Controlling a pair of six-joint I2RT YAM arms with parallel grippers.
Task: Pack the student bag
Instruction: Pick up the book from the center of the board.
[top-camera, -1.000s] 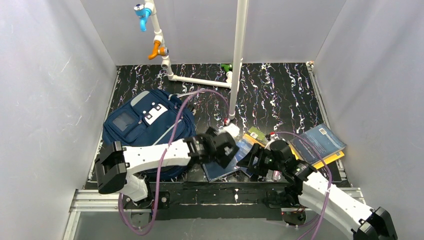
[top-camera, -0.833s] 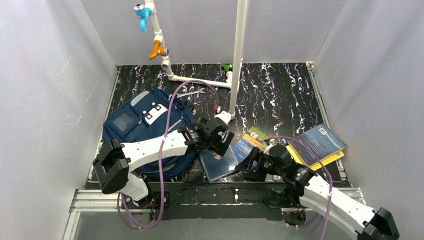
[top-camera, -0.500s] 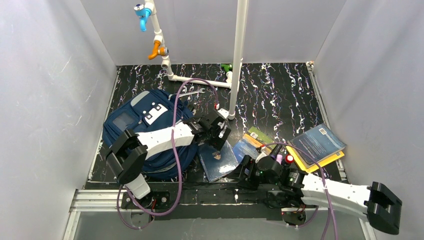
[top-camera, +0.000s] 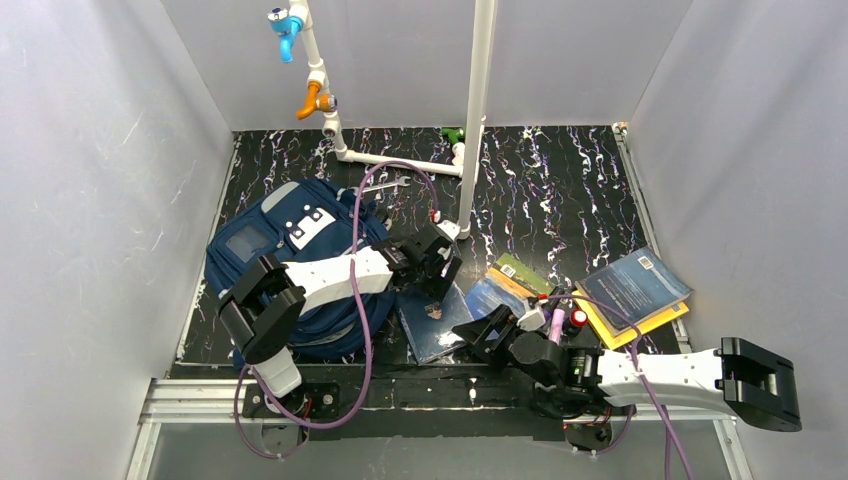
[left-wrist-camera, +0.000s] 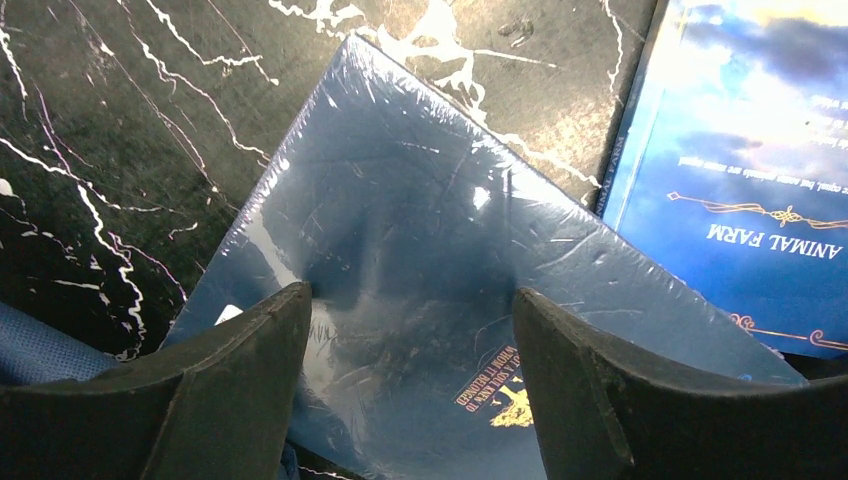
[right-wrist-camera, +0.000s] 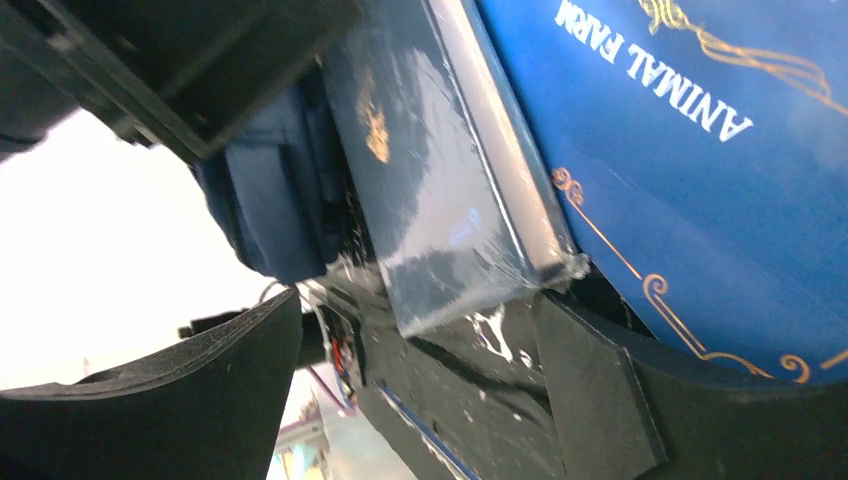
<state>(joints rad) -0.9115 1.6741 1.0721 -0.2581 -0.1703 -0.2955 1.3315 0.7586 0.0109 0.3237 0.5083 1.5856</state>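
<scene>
Overhead, the student bag lay on the left half of the black marbled table, front pockets facing up, with the left arm stretched across its near side. The left gripper hung just beside the bag's right edge, over the far end of a shrink-wrapped dark blue book. The right gripper sat low at the near table edge, at that book's near right corner. A blue book lay just to the right of the wrapped one. Well apart, at the right, another blue book rested on a yellow one.

In the left wrist view, the fingers stood apart above the wrapped book, with nothing clamped between them. The blue book, titled ANIMAL FARM, lay at the upper right, partly under the wrapped book's edge. A strip of the bag's blue fabric showed at the lower left.

In the right wrist view, the fingers were spread wide, one on each side of the wrapped book's corner. Whether either finger touched it could not be determined.
</scene>
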